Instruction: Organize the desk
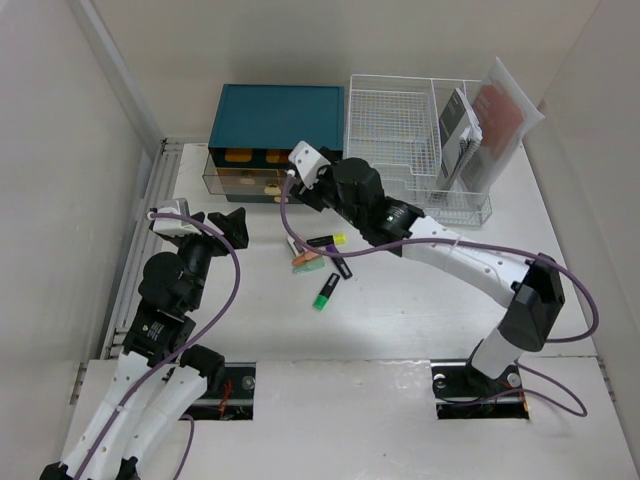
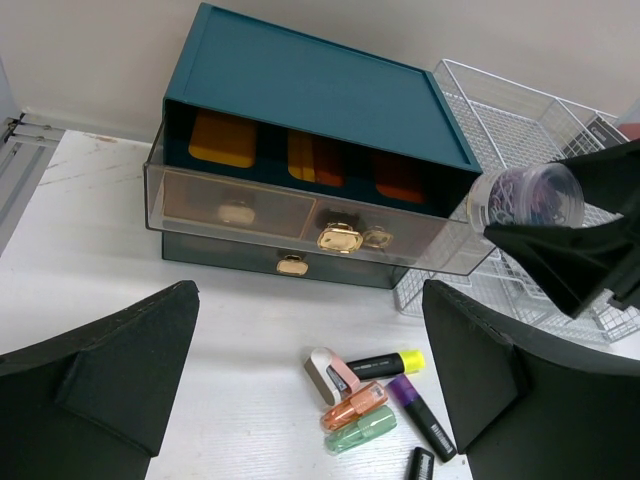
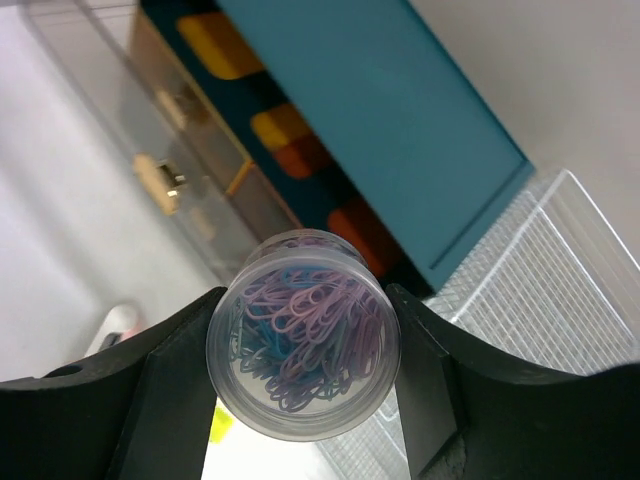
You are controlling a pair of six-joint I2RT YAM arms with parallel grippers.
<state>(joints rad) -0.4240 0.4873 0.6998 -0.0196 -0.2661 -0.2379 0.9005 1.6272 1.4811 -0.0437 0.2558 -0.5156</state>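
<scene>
at the near edge of the white desk [image 1: 400, 320] both arms stood bolted, the left base at the near-left corner, the right at the near right. the left arm rose from its base and folded back on itself, its wrist turned toward the far right, keeping to the left part of the desk. the left gripper [image 2: 308, 292] hung high over the desk with its jaws spread wide and nothing between them.

just past it a loose cluster of markers [image 1: 318, 255] lay on the desk, with a green highlighter [image 1: 324, 292] a little nearer and apart from them.

the right arm climbed to a bent elbow on the right side, then its long white forearm stretched leftward and away across the desk, above the markers. the right gripper [image 3: 305, 300] was clamped on a clear jar [image 3: 303, 345] of pink, blue and purple paper clips, its black fingers [image 3: 165, 385] pressing the jar's two sides. the jar hung by the right front corner of a clear drawer [image 2: 300, 215] pulled out of the teal drawer box [image 1: 280, 115]; whether they touched i could not tell.

just beside the box on the right, at the far edge, stood a white wire rack [image 1: 400, 125].
</scene>
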